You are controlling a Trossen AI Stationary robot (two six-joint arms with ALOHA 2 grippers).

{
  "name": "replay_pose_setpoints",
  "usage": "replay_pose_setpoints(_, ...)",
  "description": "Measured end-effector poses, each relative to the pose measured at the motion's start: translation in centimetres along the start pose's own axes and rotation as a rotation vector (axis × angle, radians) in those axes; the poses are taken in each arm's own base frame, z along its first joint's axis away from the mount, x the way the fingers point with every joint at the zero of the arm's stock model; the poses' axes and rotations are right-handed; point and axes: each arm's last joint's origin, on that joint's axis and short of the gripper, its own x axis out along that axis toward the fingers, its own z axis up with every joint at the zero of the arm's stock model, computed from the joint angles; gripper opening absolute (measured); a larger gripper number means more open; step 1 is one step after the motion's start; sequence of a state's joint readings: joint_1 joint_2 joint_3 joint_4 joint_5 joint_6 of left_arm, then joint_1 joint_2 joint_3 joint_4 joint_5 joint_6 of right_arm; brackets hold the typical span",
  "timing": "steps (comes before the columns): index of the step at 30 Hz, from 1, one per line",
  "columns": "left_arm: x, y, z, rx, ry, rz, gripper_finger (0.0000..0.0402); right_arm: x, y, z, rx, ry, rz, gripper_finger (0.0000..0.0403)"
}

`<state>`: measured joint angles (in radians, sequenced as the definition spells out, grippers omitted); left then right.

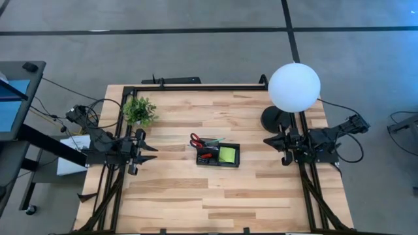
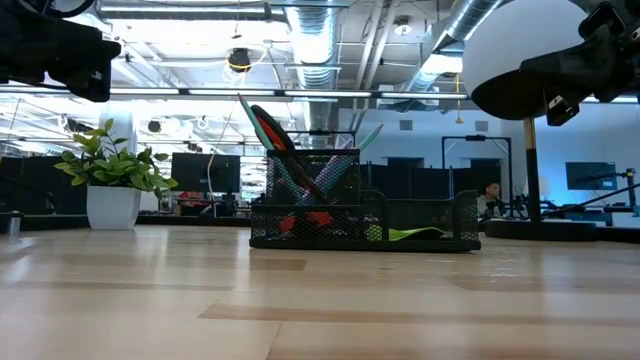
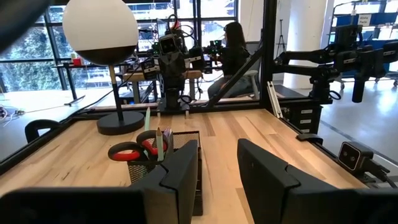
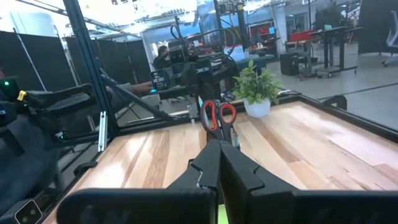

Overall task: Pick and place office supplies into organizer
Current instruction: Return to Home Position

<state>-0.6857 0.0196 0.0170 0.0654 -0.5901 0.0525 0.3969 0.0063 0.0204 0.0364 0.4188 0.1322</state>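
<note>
Left gripper (image 1: 146, 153) hangs at the left side of the table (image 1: 196, 202) near the potted plant (image 1: 139, 111), fingers parted, empty. Right gripper (image 1: 275, 145) sits opposite by the lamp base (image 1: 273, 118), fingers pressed together on nothing. Between them stands the organizer (image 1: 218, 166), with red-handled scissors (image 1: 196, 140) upright in its pen holder and the lime-green sticky-note pad (image 1: 228, 155) in a compartment.

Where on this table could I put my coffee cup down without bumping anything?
Free: the broad wood from the organizer to the table edge opposite the lamp; also between plant and lamp base. Crowded: plant beside left hand, lamp beside right hand.
</note>
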Motion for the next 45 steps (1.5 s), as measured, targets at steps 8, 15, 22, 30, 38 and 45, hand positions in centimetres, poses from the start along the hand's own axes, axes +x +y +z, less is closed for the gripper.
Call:
replay_pose_setpoints(8, 0.00, 0.00, 0.00, 0.001, 0.000, 0.000, 0.0111, 0.00, 0.00, 0.00, 0.000, 0.000, 0.000, 0.0000)
replay_pose_setpoints(15, 0.00, 0.00, 0.00, -0.011, 0.000, 0.000, 0.0111, 0.00, 0.00, 0.00, 0.000, 0.000, 0.000, 0.0000)
replay_pose_setpoints(22, 0.00, 0.00, 0.00, -0.010, 0.000, 0.000, 0.0111, 0.00, 0.00, 0.00, 0.000, 0.000, 0.000, 0.0000)
replay_pose_setpoints(30, 0.00, 0.00, 0.00, -0.013, 0.000, 0.000, 0.0111, 0.00, 0.00, 0.00, 0.000, 0.000, 0.000, 0.0000)
replay_pose_setpoints(38, 0.00, 0.00, 0.01, -0.012, 0.000, 0.000, 0.0111, 0.00, 0.00, 0.00, 0.000, 0.000, 0.000, 0.0000)
replay_pose_setpoints(45, 0.00, 0.00, 0.01, -0.018, 0.000, 0.000, 0.0111, 0.00, 0.00, 0.00, 0.000, 0.000, 0.001, 0.0000)
